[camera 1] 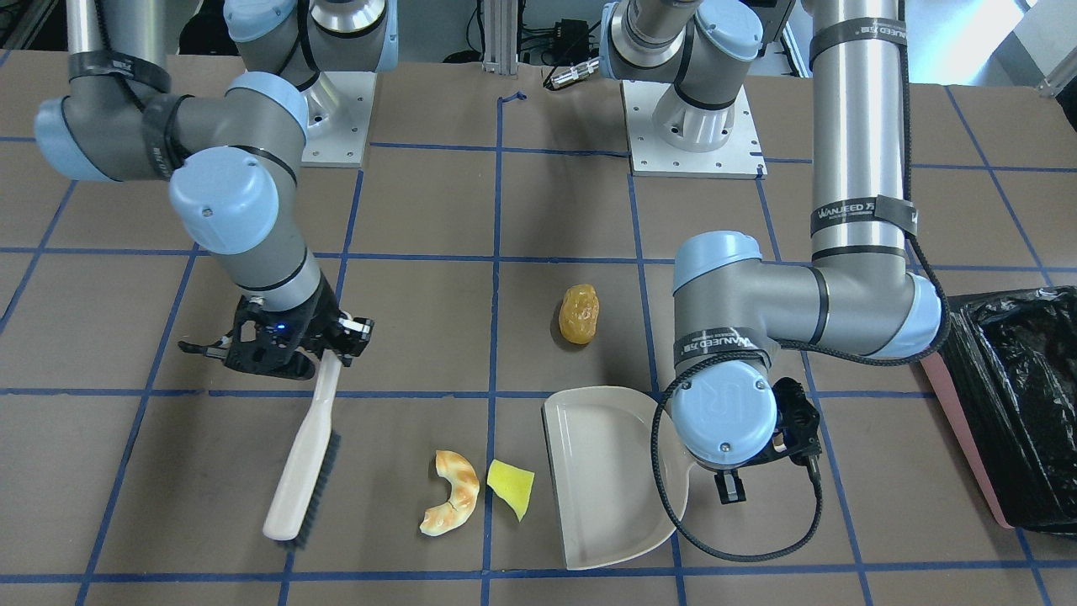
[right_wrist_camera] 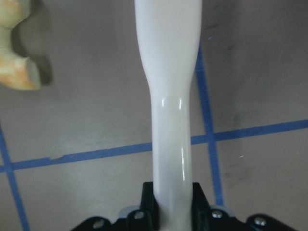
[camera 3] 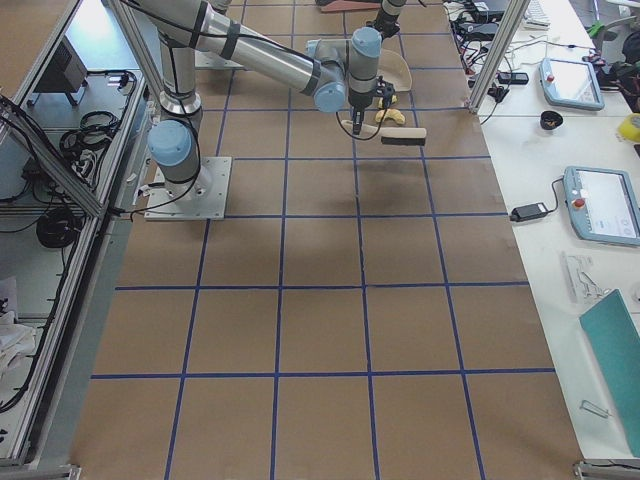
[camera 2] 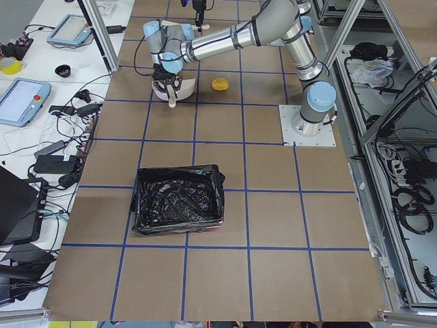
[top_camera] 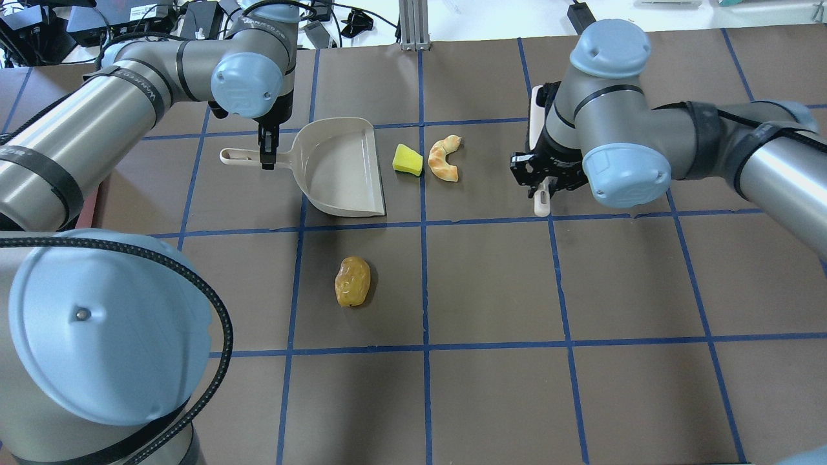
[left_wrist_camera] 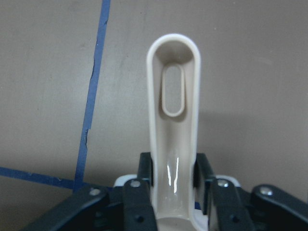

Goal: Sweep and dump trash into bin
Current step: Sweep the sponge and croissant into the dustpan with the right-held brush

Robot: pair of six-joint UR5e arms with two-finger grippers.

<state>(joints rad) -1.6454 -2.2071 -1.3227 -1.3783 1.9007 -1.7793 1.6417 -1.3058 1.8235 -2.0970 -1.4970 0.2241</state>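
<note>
Left end effector (left_wrist_camera: 173, 177) clamps the glossy beige dustpan (camera 1: 602, 480); right end effector (right_wrist_camera: 173, 198) grips the black-bristled brush (camera 1: 301, 461).

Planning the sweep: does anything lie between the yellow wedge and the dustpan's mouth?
Nothing visible does. The yellow wedge lies beside the mouth of the dustpan, bare table between; the croissant piece is beyond it, toward the brush.

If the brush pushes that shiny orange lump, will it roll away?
Probably a little: the orange lump is rounded like an egg, so it may wobble sideways. Its glossy skin looks smooth, so it might slide easily across the flat table.
</note>
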